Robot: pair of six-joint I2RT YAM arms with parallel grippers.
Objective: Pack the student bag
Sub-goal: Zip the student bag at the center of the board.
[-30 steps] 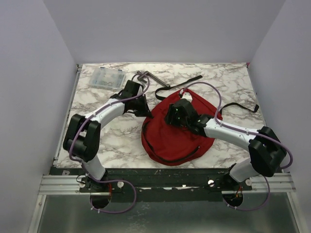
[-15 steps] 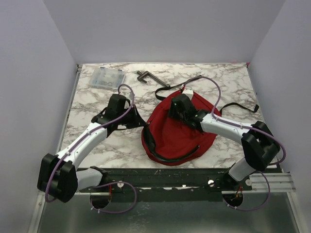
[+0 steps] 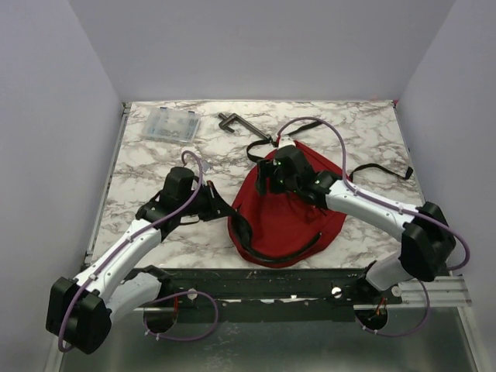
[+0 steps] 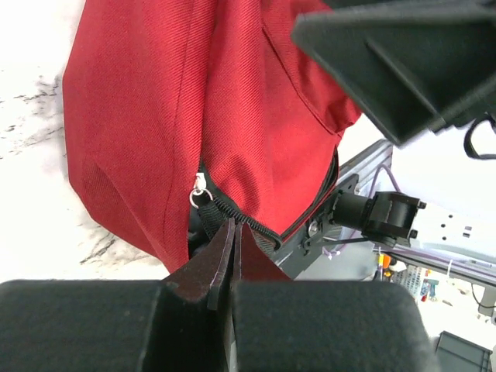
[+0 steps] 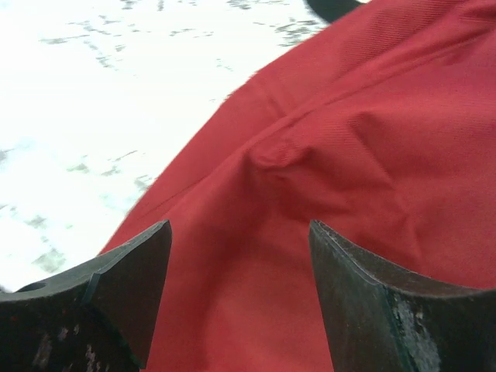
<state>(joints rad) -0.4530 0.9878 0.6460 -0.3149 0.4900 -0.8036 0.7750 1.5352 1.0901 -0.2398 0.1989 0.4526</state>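
Observation:
The student bag (image 3: 287,221) is a red backpack lying flat in the middle of the table, with its dark zipper (image 3: 246,239) running along the near-left edge. My left gripper (image 3: 226,208) is at that left edge. In the left wrist view its jaws (image 4: 233,226) are closed, with the tips pinched on the black zipper edge just below the silver zipper pull (image 4: 200,191). My right gripper (image 3: 268,180) hovers over the bag's far part. In the right wrist view it (image 5: 240,236) is wide open with only red fabric (image 5: 341,155) between the fingers.
A clear plastic case (image 3: 169,124) lies at the far left and a dark metal tool (image 3: 232,122) beside it. Black straps trail from the bag to the far side (image 3: 260,147) and to the right (image 3: 381,170). The table's near edge rail (image 3: 256,277) is just below the bag.
My left arm has drawn back toward the near left, its gripper going from the bag's upper left to its left zipper edge. My right gripper has risen a little and opened wider over the same part of the bag.

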